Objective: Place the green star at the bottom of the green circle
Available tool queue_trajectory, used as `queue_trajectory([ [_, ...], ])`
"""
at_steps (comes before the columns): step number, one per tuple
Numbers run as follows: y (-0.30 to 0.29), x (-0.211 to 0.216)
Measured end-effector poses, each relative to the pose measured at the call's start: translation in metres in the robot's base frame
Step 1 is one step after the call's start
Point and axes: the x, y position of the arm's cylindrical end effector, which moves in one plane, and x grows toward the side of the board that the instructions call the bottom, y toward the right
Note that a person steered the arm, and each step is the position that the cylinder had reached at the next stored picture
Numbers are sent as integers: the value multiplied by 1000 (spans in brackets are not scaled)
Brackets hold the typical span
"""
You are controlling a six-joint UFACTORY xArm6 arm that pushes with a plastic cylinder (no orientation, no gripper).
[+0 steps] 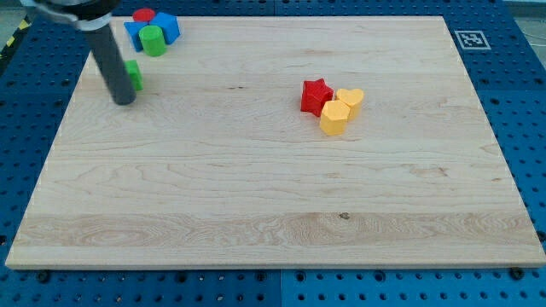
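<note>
My tip (124, 101) pressed against the green star (135, 75), hiding its left side; no fingers, just 1 rod; the star sat just below the green circle (153, 40), nearly placed.

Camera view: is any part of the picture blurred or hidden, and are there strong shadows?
Camera view: light is even and shadows are faint; the rod's upper part looks blurred at the view's top left; my tip hides the left side of the green star; the green circle looks sharp.
</note>
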Motion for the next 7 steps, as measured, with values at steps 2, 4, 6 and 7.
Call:
queue_trajectory([
  [2, -17, -21],
  [4, -4, -39],
  [6, -4, -45],
  [7, 1, -1],
])
